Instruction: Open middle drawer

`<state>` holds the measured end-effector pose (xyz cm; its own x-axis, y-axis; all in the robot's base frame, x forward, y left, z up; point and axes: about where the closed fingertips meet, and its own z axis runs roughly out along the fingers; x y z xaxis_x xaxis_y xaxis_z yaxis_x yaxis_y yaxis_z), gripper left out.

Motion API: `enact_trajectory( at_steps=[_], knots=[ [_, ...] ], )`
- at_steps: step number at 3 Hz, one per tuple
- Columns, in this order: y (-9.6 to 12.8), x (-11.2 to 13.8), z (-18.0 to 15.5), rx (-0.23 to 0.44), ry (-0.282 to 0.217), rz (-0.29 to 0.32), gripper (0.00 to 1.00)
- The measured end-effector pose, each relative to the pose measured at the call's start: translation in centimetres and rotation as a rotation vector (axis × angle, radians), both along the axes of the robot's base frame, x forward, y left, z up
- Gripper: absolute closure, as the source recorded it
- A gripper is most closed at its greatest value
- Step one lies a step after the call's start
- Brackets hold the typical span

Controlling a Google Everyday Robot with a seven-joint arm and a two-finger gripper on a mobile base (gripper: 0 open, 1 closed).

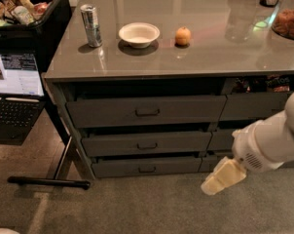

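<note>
Drawers are stacking three high under the grey counter [195, 57]. The middle drawer [186, 141] is sitting at centre frame, between the taller-fronted top drawer [98, 112] and the bottom drawer [113, 167]. It is looking shut or very nearly so, though the shadow above its front is making that hard to judge.

The gripper [224, 177] is hanging in the lower right of the frame at the end of the white arm [273, 140]. It is over the carpet, about level with the bottom drawer and well apart from the loop handle [147, 146] at the middle of the target front. The gripper is fully open.

To do this reach well, I am thinking the gripper should be rising and travelling toward frame left until it is squarely facing that small handle. The bottom drawer's handle [147, 169] is sitting directly beneath and would be easy to catch by mistake. The narrower drawers [220, 139] on the right are lying closer to the gripper and should be passed over. Once the handle is taken, a pull straight out, square to the front, should be keeping the wide drawer from racking.
</note>
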<state>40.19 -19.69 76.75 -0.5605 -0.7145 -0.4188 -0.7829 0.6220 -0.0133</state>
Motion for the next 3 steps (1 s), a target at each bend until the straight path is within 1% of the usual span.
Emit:
enact_trajectory(
  at_steps=[1, 2, 3],
  knots=[
    [1.6, 0.1, -5.3, 0.121, 0.038, -0.181, 0.00],
    [3.5, 1.9, -9.0, 0.235, 0.035, -0.316, 0.00],
    [5.6, 5.5, -12.2, 0.344, -0.003, -0.384, 0.00]
  ],
)
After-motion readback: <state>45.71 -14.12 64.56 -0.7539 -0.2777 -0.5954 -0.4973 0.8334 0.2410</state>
